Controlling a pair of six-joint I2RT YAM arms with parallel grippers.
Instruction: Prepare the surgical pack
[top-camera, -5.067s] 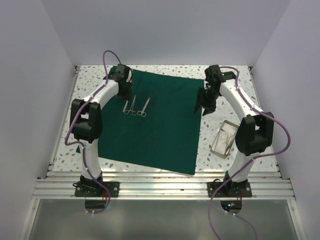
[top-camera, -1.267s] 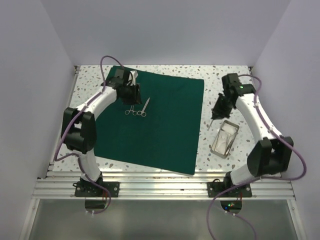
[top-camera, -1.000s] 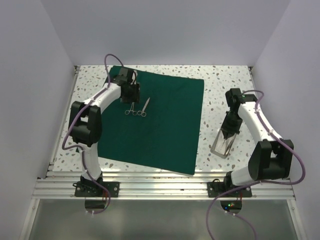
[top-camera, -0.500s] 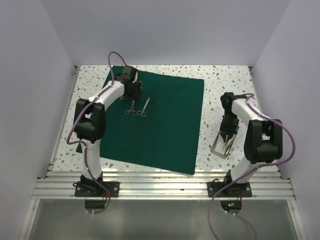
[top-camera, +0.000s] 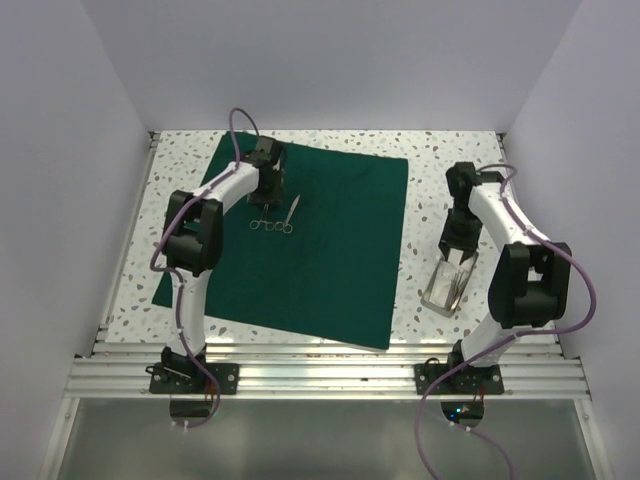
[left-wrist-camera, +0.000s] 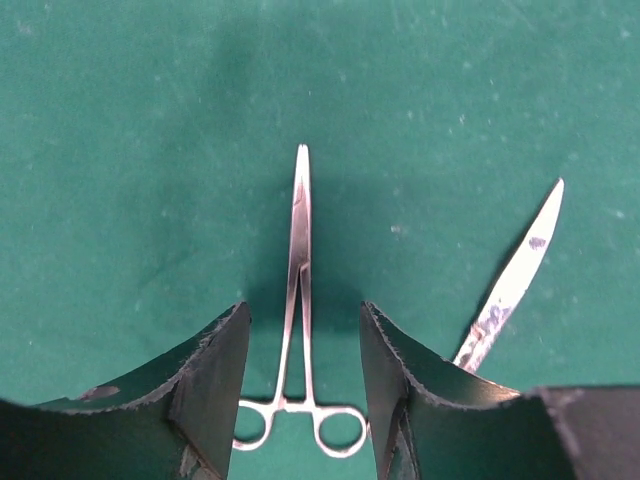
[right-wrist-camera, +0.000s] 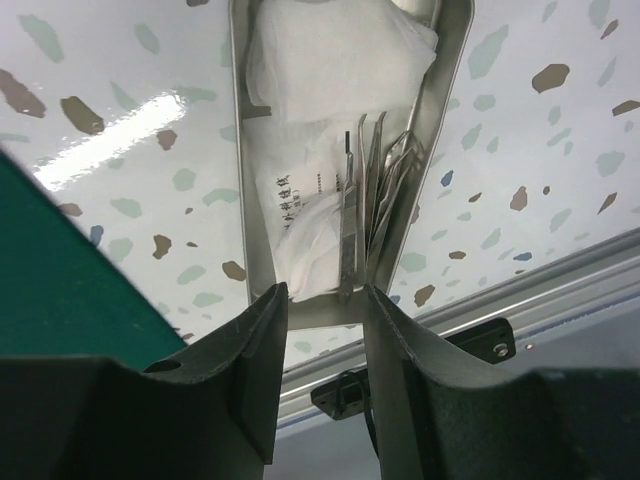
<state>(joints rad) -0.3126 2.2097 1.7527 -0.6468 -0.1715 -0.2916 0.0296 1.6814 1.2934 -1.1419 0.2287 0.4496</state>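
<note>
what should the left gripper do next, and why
Probably lower straight down and close on the ring-handled instrument. The left gripper is open, its fingers straddle the shank just ahead of the rings, and the instrument lies flat on the green drape, seemingly not yet gripped.

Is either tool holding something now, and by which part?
Nothing is held. The left tool stands open astride the ring-handled instrument; the right tool is open over the tray.
</note>
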